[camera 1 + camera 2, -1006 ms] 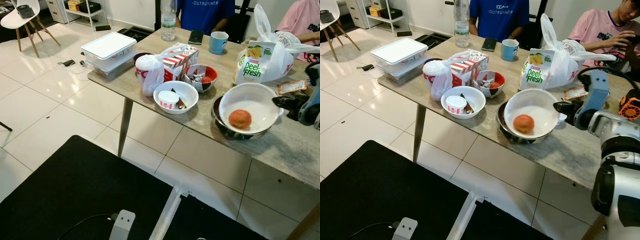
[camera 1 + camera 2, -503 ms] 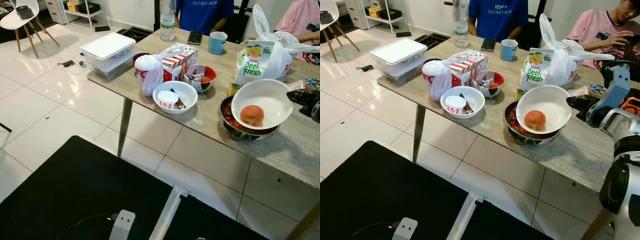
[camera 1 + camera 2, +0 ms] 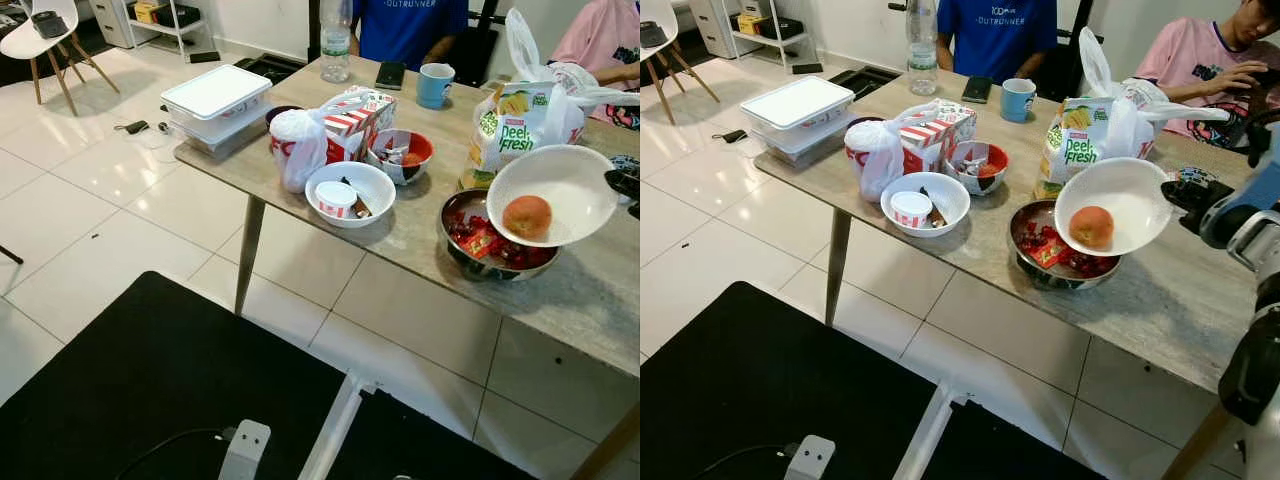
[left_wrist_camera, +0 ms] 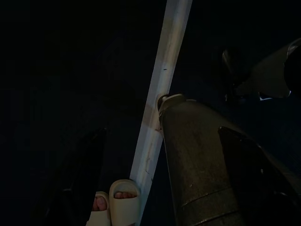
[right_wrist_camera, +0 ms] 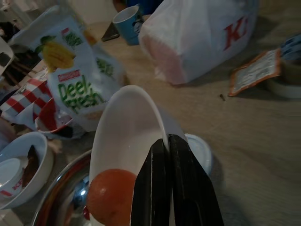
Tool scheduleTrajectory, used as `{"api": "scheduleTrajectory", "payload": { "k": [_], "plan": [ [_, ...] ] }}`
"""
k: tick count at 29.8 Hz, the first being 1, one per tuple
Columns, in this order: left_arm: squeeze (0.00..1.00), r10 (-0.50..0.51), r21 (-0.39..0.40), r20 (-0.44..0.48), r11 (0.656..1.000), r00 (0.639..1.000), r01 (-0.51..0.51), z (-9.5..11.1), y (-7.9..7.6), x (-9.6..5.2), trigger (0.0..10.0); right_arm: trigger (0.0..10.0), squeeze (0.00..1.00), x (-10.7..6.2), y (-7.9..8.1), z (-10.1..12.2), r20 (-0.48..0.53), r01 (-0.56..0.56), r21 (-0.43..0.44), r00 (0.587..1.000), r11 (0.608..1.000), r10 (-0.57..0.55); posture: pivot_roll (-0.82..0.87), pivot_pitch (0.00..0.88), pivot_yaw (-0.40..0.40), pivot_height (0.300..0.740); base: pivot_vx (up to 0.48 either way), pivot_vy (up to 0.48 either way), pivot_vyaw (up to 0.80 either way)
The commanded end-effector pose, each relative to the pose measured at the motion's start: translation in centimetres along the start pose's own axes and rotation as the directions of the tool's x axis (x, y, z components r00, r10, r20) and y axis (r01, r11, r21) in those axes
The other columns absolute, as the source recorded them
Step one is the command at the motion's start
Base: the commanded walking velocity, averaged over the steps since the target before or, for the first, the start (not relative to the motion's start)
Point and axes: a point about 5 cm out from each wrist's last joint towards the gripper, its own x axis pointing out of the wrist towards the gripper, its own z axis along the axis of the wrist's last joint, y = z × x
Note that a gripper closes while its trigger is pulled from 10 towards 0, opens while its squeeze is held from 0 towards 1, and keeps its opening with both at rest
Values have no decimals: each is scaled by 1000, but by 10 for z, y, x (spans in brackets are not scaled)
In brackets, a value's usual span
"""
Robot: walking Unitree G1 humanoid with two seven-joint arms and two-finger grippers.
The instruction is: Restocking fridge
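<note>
Your right tool (image 5: 170, 155) is clenched on the rim of the white bowl (image 3: 1128, 203), its two black fingers pressed together over the edge. The bowl is lifted and tilted, above the far side of the metal bowl (image 3: 1035, 262) that holds red wrappers. An orange fruit (image 3: 1091, 226) lies in the low part of the white bowl. Behind it on the surface (image 3: 1160, 310) stands a juice carton (image 3: 1068, 150). Your left tool hangs idle in the dark; you cannot tell its state.
</note>
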Motion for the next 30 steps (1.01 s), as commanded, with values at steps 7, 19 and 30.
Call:
{"api": "scheduleTrajectory", "payload": {
  "k": [7, 19, 30],
  "plan": [
    [0, -63, -24, -163, 998, 985, 60, -41, -18, -6, 10000, 0, 0, -19, -19, 12, 71, 63, 45, 995, 997, -66, -77, 33, -55, 740, 0, 0, 0],
    [0, -61, -20, -160, 998, 985, 58, -39, -17, -5, 10000, 0, 0, -38, -46, 9, 131, 147, 126, 978, 981, -163, -74, 29, -45, 740, 0, 0, 0],
    [0, -63, -22, -158, 998, 985, 60, -38, -17, -5, 10000, 0, 0, -37, -71, -51, 7, 238, 224, 969, 945, -245, -73, 28, -41, 740, 0, 0, 0]
  ]
}}
